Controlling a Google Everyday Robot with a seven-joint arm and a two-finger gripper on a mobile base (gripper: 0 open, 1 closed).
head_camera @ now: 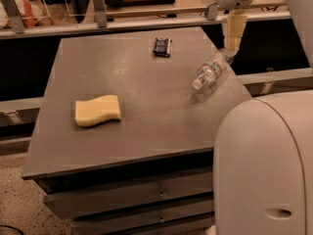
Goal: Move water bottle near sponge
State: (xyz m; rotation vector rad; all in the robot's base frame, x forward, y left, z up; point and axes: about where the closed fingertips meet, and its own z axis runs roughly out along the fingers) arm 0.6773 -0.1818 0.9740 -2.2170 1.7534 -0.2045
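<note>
Bottle point(210, 71) slanted near table's point(146, 82) right edge, pincer point(231, 50) by its base, hold cannot be told, sponge point(98, 110) well apart, left.

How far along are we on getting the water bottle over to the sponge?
Done: the gripper is by the base end of the water bottle, near the table's right edge.
In hand: the reach or the grasp; whether the bottle is held cannot be told. It is tilted, cap toward the table's middle.
Left: the whole carry. The sponge sits front left, far from the bottle.
</note>
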